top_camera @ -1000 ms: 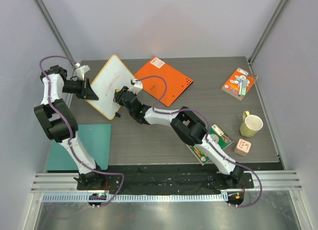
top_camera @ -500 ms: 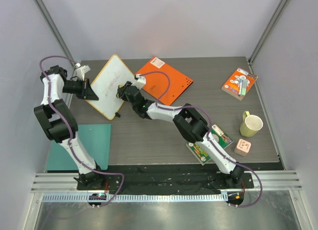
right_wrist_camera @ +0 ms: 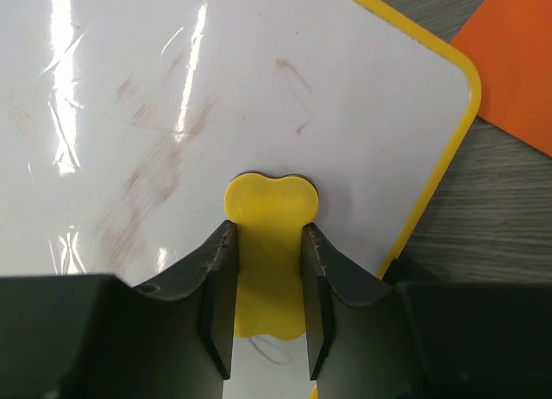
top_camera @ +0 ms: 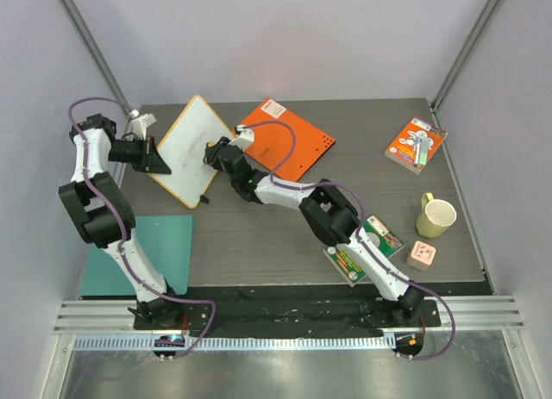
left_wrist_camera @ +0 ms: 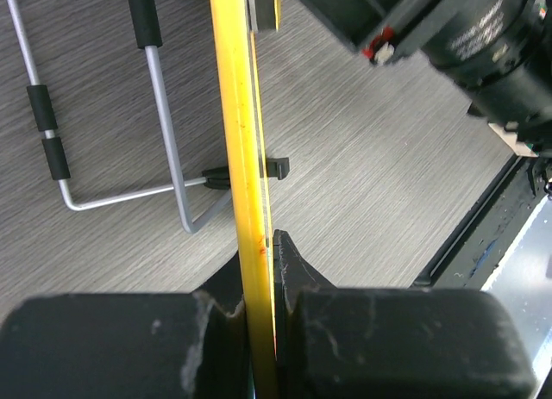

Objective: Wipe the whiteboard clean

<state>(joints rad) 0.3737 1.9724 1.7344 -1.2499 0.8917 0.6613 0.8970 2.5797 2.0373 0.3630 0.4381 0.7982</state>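
Observation:
The whiteboard (top_camera: 191, 145), white with a yellow rim, stands tilted at the back left. My left gripper (top_camera: 158, 160) is shut on its left edge; the left wrist view shows the yellow rim (left_wrist_camera: 244, 158) edge-on, clamped between the jaws. My right gripper (top_camera: 210, 152) is shut on a small yellow eraser (right_wrist_camera: 269, 244) pressed flat on the white face (right_wrist_camera: 172, 97) near the board's right rim. Faint smeared grey marks (right_wrist_camera: 138, 175) and a thin pen loop below the eraser show on the board.
An orange board (top_camera: 289, 140) lies just right of the whiteboard. A teal sheet (top_camera: 151, 248) lies front left. A wire stand (left_wrist_camera: 112, 140) sits behind the whiteboard. A boxed item (top_camera: 415, 144), a yellow-green mug (top_camera: 435, 216), a pink cube (top_camera: 422, 255) and a green packet (top_camera: 366, 244) lie on the right.
My right gripper has slid the eraser up the board face, from near the lower right edge toward the upper right. The left gripper and board have not moved.

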